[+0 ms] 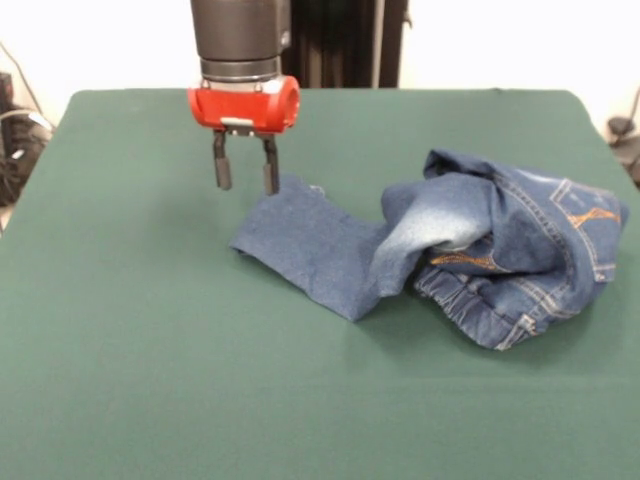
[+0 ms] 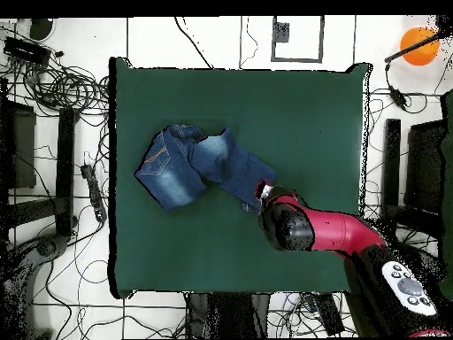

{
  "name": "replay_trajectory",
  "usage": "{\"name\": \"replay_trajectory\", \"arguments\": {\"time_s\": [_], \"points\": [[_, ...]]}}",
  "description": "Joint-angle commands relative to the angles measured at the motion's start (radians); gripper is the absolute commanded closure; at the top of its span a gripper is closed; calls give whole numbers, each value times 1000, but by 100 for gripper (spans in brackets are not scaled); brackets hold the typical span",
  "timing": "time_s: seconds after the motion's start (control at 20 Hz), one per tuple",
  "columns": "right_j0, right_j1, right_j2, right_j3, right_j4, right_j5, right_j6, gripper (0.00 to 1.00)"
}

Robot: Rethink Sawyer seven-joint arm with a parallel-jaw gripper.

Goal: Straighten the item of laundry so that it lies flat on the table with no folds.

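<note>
The blue denim jeans (image 1: 470,255) lie crumpled on the right half of the dark green table (image 1: 150,350). The waist and stitched pockets are bunched in a heap at the right. One leg stretches flat to the left, ending at a hem near the table's middle. My gripper (image 1: 245,170) hangs open and empty just above the far corner of that hem, its two black fingers (image 1: 222,165) pointing down. In the overhead view the jeans (image 2: 190,166) lie left of centre and the gripper (image 2: 264,190) sits at the leg's right end, mostly hidden under the red arm.
The red and black arm (image 2: 327,232) reaches in from the lower right in the overhead view. Cables, black stands and an orange ball (image 2: 418,44) lie on the floor around the table.
</note>
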Motion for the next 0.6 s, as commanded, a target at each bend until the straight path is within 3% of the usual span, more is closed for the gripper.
{"name": "replay_trajectory", "arguments": {"time_s": [0.05, 0.6], "points": [[11, 59, 106, 74, -49, -9, 5, 0], [103, 171, 3, -8, -84, -114, 78, 0]]}}
